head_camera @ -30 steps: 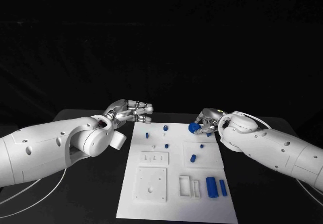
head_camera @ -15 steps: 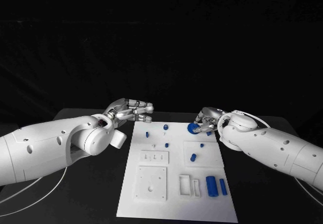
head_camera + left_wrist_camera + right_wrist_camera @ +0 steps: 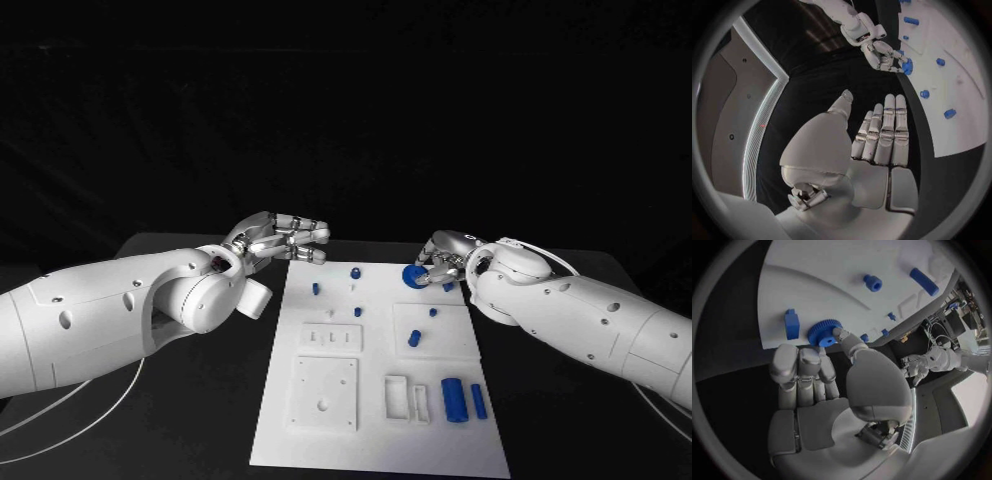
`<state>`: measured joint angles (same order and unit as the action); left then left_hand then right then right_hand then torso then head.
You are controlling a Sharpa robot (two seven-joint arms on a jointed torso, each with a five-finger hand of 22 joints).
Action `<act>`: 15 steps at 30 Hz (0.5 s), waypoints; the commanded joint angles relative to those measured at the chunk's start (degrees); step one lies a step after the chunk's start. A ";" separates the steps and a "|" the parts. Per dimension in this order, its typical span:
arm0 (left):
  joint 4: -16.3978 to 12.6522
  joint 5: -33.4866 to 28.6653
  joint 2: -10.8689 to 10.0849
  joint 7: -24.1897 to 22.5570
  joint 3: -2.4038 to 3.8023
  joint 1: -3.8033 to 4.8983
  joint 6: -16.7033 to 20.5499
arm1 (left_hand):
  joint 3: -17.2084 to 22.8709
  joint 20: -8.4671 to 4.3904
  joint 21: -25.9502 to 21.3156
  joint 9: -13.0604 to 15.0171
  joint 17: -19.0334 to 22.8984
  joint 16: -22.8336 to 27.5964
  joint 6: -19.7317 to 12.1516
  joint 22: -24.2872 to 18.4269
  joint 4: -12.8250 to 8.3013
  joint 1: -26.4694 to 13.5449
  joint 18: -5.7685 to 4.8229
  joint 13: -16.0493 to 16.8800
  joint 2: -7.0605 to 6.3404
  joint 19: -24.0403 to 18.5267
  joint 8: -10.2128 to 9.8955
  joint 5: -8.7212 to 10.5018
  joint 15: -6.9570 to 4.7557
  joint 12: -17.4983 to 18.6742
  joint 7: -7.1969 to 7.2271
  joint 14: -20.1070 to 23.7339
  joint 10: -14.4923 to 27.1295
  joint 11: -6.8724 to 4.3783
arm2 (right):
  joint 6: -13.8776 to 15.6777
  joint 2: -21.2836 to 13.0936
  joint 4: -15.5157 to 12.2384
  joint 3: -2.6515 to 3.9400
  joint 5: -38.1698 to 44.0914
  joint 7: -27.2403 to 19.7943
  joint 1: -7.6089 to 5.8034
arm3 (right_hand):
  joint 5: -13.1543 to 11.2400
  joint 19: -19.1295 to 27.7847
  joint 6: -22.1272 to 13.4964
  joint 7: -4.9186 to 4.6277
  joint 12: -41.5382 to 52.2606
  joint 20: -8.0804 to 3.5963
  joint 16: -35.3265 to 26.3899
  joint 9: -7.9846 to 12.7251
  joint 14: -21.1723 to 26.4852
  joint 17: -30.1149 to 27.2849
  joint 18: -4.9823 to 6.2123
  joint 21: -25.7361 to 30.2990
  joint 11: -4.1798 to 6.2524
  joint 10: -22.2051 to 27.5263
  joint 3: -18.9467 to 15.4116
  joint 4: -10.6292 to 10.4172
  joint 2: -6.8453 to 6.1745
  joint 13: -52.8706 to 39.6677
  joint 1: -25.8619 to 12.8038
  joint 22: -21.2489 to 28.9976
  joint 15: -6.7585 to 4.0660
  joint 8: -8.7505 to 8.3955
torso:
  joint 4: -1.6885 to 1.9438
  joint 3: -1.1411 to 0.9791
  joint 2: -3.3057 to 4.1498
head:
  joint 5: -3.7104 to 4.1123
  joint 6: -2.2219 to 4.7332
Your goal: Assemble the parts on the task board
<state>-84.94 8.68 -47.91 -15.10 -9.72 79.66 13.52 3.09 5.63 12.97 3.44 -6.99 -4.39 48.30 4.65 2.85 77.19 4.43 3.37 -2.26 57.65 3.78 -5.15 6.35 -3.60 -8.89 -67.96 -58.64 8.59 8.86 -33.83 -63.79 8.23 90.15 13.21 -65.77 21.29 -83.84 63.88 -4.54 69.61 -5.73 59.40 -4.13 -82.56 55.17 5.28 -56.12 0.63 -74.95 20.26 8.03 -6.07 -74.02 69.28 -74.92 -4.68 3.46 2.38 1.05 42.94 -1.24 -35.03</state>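
Left side of the head view first: the left hand hovers just off the far-left corner of the white rectangular task board, fingers held straight and side by side, nothing in them. The left wrist view shows the same, palm flat over bare black tabletop next to the board's edge.

Moving right across the board: a couple of small blue pegs stand near the far edge, a short blue cylinder sits mid-board on a raised white square, and two longer blue bars lie side by side toward the lower right of the frame. The near half of the board has plenty of open white surface, and there's wide dark table on both sides.

Upper right of the board: the right hand pinches a blue toothed gear wheel between thumb and fingertip, right at the far-right corner. In the right wrist view the gear sits at the board's edge, just beside a small blue block.
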 commanded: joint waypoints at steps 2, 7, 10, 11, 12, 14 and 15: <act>-0.07 -0.07 0.07 -0.15 0.03 0.08 -0.85 | -0.22 0.03 -0.34 -0.06 -0.04 -0.18 -0.12 -0.05 0.26 0.42 -0.81 0.06 -0.09 0.43 0.03 0.46 0.11 0.10 -0.20 -0.34 0.51 0.15 | 2.35 -0.09 -1.05 -0.38 5.16 0.74 0.36 | -0.16 -3.95 2.66 0.16 -0.30 -0.43 -0.26 -0.43 -0.06 0.04 -0.63 -0.35 0.28 -0.02 -0.04 0.58 0.24 -0.01 0.34 -6.13 -0.32 0.19 | 0.03 -0.04 -0.01 | -0.01 -0.05; -0.04 -0.07 0.11 -0.18 0.03 0.08 -0.86 | -0.22 0.03 -0.34 -0.06 -0.04 -0.18 -0.12 -0.05 0.26 0.42 -0.81 0.06 -0.09 0.43 0.03 0.46 0.11 0.10 -0.20 -0.34 0.51 0.15 | 6.55 -0.50 -3.39 -0.51 8.63 1.21 0.57 | 0.92 -4.05 3.02 0.34 -0.30 -0.56 -0.45 -0.43 -0.07 -0.07 -0.71 -1.26 0.45 -0.26 -0.12 0.14 -0.23 -0.04 -0.14 -6.36 -0.44 0.17 | 0.02 -0.05 0.01 | -0.05 0.06; 0.00 -0.07 0.13 -0.25 0.02 0.08 -0.84 | -0.22 0.03 -0.34 -0.06 -0.04 -0.18 -0.12 -0.05 0.26 0.42 -0.81 0.06 -0.09 0.43 0.03 0.46 0.11 0.10 -0.20 -0.34 0.51 0.15 | 8.82 -0.93 -5.18 -0.53 10.24 1.37 0.65 | 1.48 -4.07 3.38 0.45 -0.21 -0.62 -0.44 -0.45 -0.13 0.03 -0.66 -1.44 0.53 -0.53 0.01 -0.33 -0.65 -0.16 -0.02 -6.34 -0.50 0.18 | 0.09 -0.04 -0.04 | 0.00 -0.05; 0.00 -0.06 0.11 -0.26 0.02 0.08 -0.84 | -0.23 0.05 -0.33 -0.05 -0.04 -0.18 -0.07 -0.05 0.41 0.26 -0.79 0.06 0.05 0.42 0.05 0.58 0.13 0.09 -0.10 -0.34 0.50 0.18 | 9.50 -1.08 -5.86 -0.54 10.68 1.44 0.66 | 1.57 -4.08 3.51 0.49 -0.19 -0.63 -0.44 -0.47 -0.13 0.05 -0.66 -1.50 0.55 -0.60 0.06 -0.43 -0.69 -0.20 -0.03 -6.34 -0.52 0.18 | 0.10 -0.02 -0.04 | 0.01 -0.10; 0.00 -0.05 0.08 -0.27 0.02 0.08 -0.83 | -0.25 0.06 -0.34 -0.06 -0.04 -0.18 -0.13 -0.06 0.44 0.22 -0.80 0.06 0.04 0.41 0.03 0.70 0.15 0.09 -0.01 -0.33 0.49 0.23 | 10.10 -1.23 -6.58 -0.54 11.08 1.56 0.67 | 1.49 -4.09 3.69 0.54 -0.10 -0.62 -0.40 -0.49 -0.16 0.08 -0.71 -1.66 0.60 -0.73 0.18 -0.55 -0.68 -0.28 -0.04 -6.36 -0.54 0.17 | 0.08 0.00 -0.04 | -0.01 -0.16; -0.01 -0.01 0.05 -0.28 0.01 0.08 -0.80 | -0.25 0.06 -0.34 -0.06 -0.04 -0.18 -0.13 -0.06 0.44 0.22 -0.80 0.06 0.04 0.41 0.03 0.70 0.15 0.09 -0.01 -0.33 0.49 0.23 | 10.84 -1.41 -7.63 -0.54 11.59 1.79 0.68 | 1.35 -4.09 3.99 0.63 0.10 -0.66 -0.32 -0.53 -0.19 0.16 -0.90 -1.99 0.63 -1.03 0.51 -0.76 -0.90 -0.47 -0.06 -6.42 -0.57 0.16 | 0.01 0.02 -0.03 | -0.12 -0.12; 0.00 0.00 0.02 -0.28 0.01 0.08 -0.78 | -0.25 0.06 -0.34 -0.06 -0.04 -0.18 -0.13 -0.06 0.44 0.22 -0.80 0.06 0.04 0.41 0.03 0.70 0.15 0.09 -0.01 -0.33 0.49 0.23 | 11.28 -1.51 -8.38 -0.54 11.95 2.00 0.69 | 1.32 -4.09 4.09 0.68 0.24 -0.71 -0.27 -0.54 -0.20 0.19 -0.94 -2.09 0.66 -1.16 0.60 -0.86 -1.08 -0.60 -0.09 -6.43 -0.60 0.15 | 0.01 0.03 -0.03 | -0.14 -0.12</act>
<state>-84.87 8.68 -47.94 -15.02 -9.74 79.66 13.49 2.86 5.63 12.97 3.44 -6.99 -4.39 48.30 4.66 3.07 77.19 4.43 3.37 -2.26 57.65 3.78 -4.83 6.35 -3.60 -8.89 -67.96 -58.44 8.80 16.06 -35.24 -71.27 7.67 98.14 14.28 -65.10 22.64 -84.04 63.88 -4.54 69.61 -5.93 59.18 -4.12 -82.74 55.28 5.29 -57.91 1.40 -75.72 20.80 7.27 -6.51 -74.56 69.22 -74.92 -4.85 3.26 2.43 1.02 42.91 -1.29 -35.12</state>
